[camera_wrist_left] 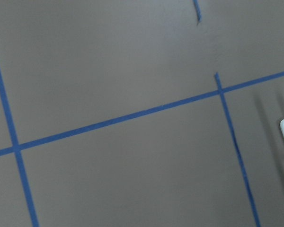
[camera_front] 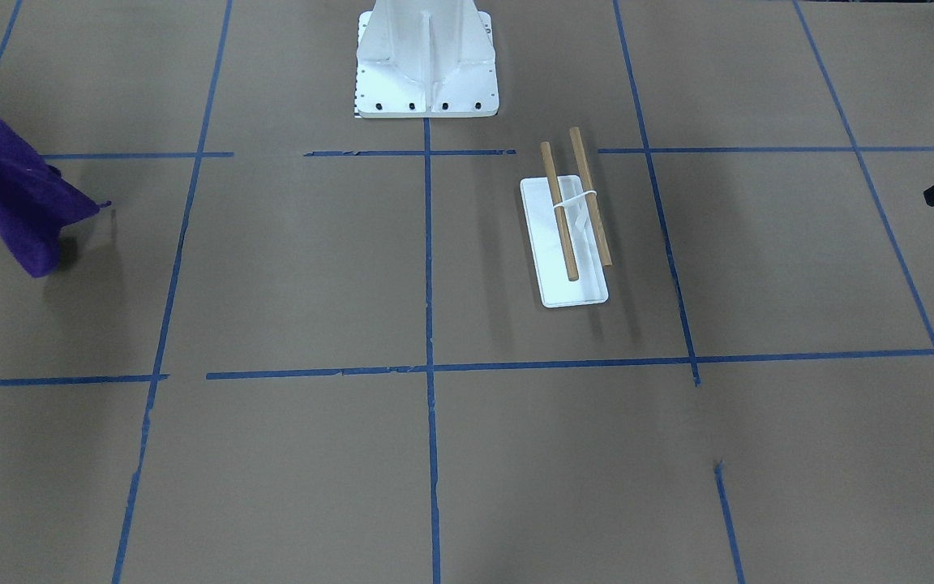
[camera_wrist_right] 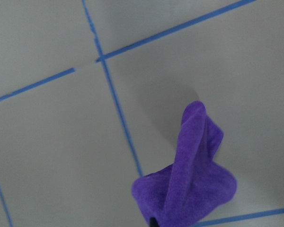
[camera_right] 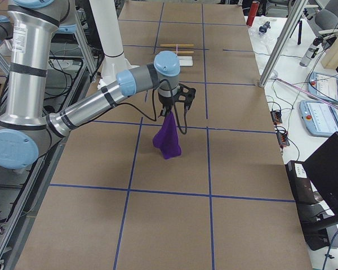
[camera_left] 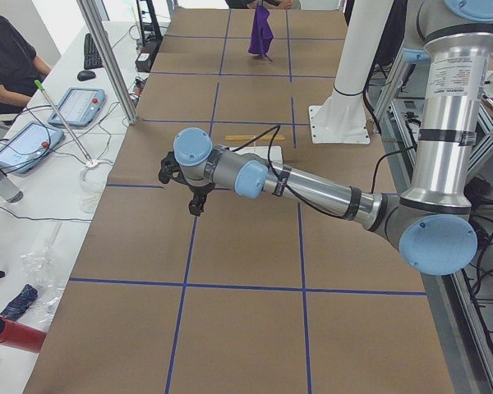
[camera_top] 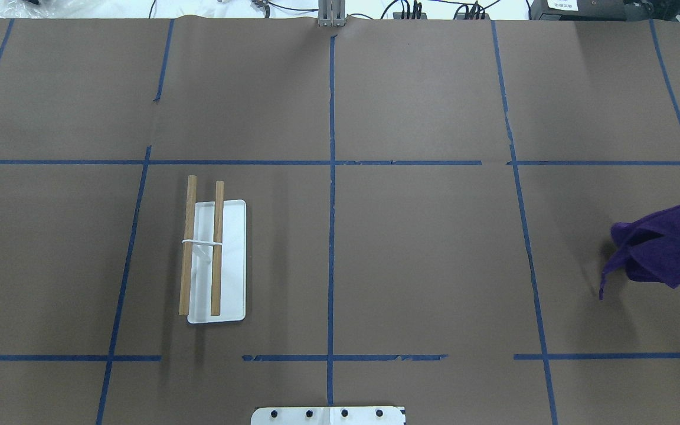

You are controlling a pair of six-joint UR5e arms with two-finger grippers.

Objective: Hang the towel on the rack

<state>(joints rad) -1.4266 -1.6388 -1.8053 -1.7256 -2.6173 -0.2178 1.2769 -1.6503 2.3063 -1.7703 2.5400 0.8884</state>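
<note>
Where the right gripper [camera_right: 170, 110] points straight down, its fingers are closed on the top of the towel [camera_right: 168, 142], and the purple cloth hangs from them in a loose bunched fold. The towel's lower tip is clear of the table [camera_top: 422, 260] and casts a shadow on the brown paper beneath. It hangs far out on the robot's right side, so far that the overhead view cuts it off at the frame's edge.

From there toward the middle the paper lies open, crossed only by blue tape lines [camera_top: 332, 236]. The rack [camera_top: 217, 248] stands well apart on the robot's left half, its two wooden rods bare and running away from the robot. The outer rod overhangs the long edge of the white base. The white pedestal [camera_front: 426, 65] sits at the table's robot-side edge, between the two halves.

The right arm reaches out with its forearm low and nearly level, the wrist bent down. The left arm stretches out likewise over its own end of the table. The left gripper [camera_left: 199, 201] points down over bare paper beyond the rack, and its fingers are wide apart.
</note>
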